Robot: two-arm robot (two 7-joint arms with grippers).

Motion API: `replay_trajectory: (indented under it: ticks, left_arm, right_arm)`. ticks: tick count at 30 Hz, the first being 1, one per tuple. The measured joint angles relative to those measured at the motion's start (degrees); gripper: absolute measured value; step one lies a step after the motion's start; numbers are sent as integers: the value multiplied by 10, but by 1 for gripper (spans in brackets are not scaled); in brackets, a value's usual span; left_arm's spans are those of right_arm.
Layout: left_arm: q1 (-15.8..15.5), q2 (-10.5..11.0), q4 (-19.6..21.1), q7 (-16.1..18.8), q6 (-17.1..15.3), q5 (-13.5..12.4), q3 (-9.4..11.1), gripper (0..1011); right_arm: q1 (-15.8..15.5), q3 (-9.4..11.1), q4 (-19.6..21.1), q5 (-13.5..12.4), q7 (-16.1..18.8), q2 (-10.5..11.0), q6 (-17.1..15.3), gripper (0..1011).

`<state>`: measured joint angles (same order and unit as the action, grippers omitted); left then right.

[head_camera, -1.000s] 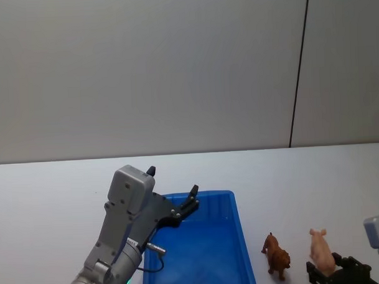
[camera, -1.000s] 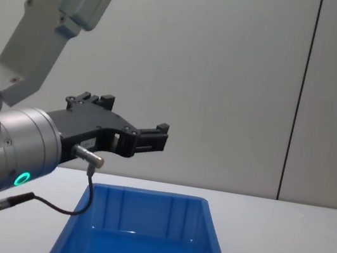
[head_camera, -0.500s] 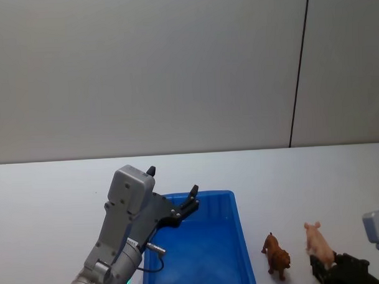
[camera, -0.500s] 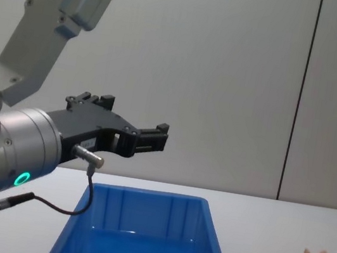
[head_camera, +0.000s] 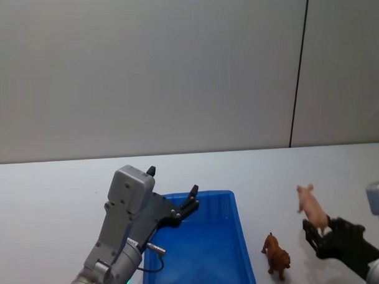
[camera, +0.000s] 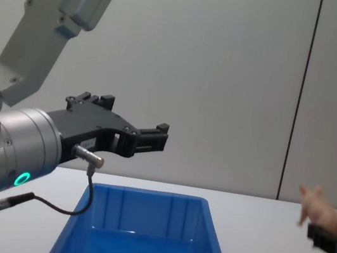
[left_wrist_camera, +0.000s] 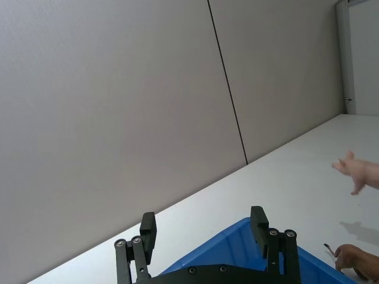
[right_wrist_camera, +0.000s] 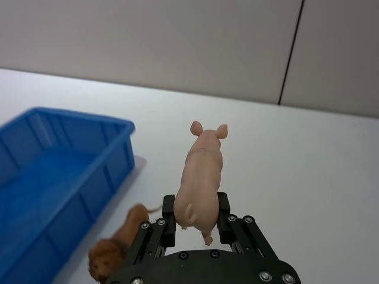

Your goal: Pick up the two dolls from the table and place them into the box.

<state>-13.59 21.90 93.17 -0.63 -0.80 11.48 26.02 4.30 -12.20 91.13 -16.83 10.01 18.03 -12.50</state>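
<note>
Since a second ago your right pincer [right_wrist_camera: 196,208] has lifted the pale pink plastic pig [head_camera: 308,203] off the flat white desk [head_camera: 54,190], clamped on what seems its hindquarters. Your bright blue rectangular plastic box [head_camera: 243,240] sits to its left. Your left pincer [head_camera: 173,180] hovers above the box's far left corner, jaws apart. Your brown shaggy-maned lion figurine [head_camera: 277,256] stands on the desk beside the box's right wall.
</note>
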Motion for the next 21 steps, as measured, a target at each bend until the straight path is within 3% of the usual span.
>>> replay_trajectory:
  ticks: [9, 21]
  left_arm:
    - [0, 0, 0, 0, 0, 0, 0, 1001]
    - [0, 0, 0, 0, 0, 0, 0, 1001]
  right_arm:
    - [32, -1, 13, 5, 49, -6, 1, 373]
    - [97, -21, -3, 18, 137, -37, -32, 373]
